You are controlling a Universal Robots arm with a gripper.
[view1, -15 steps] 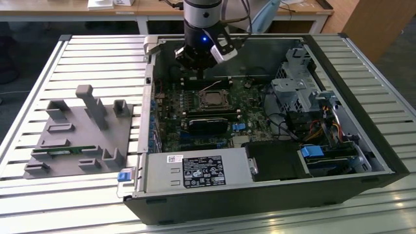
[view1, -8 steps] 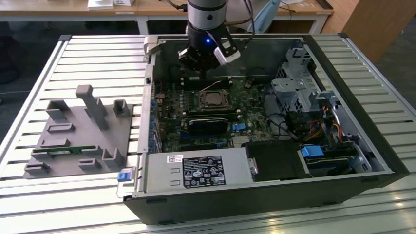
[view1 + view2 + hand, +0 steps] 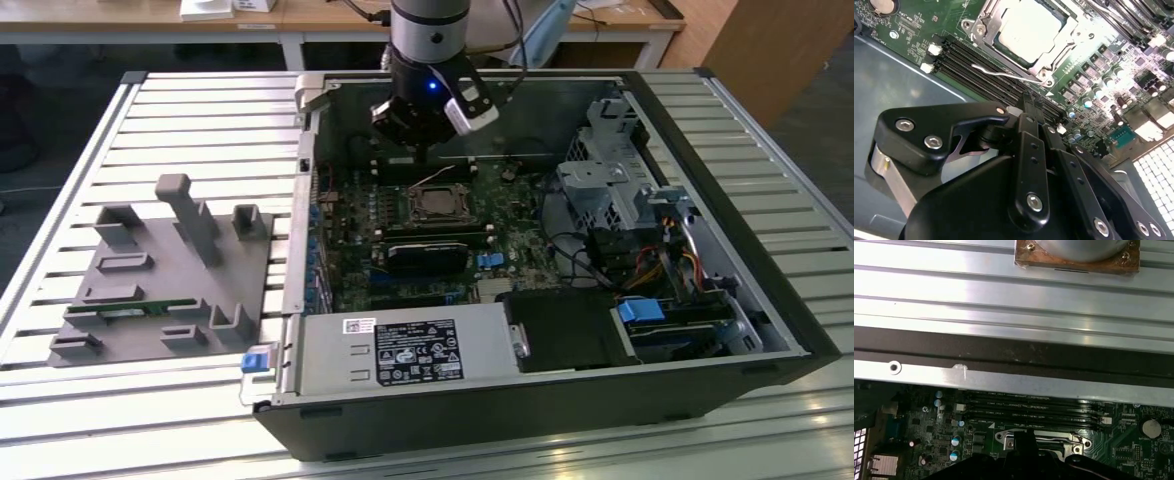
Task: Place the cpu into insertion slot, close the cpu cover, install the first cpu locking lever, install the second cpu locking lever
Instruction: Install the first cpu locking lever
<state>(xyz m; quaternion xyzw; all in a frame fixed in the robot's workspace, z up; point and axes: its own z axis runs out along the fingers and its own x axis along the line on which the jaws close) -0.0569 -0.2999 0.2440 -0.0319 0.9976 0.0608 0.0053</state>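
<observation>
Exterior view is showing the slatted tabletop (image 3: 160, 120) carrying an open computer case (image 3: 534, 420), with room lying free above its motherboard (image 3: 350, 270). In the second wrist view, the cpu cover (image 3: 1055, 56) is lying closed around the seated cpu (image 3: 1029, 30). The claw (image 3: 1026, 100), pressed together, is hovering just beside a locking lever (image 3: 1004, 74).

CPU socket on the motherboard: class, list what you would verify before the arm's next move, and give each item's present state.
1. cpu seated in the socket: ok.
2. cpu cover lying flat around the cpu: ok.
3. Wire locking lever latched: not ok. It juts out over the memory slots.
4. Other locking lever latched: cannot tell.
5. Gripper close to the free lever: ok.
</observation>
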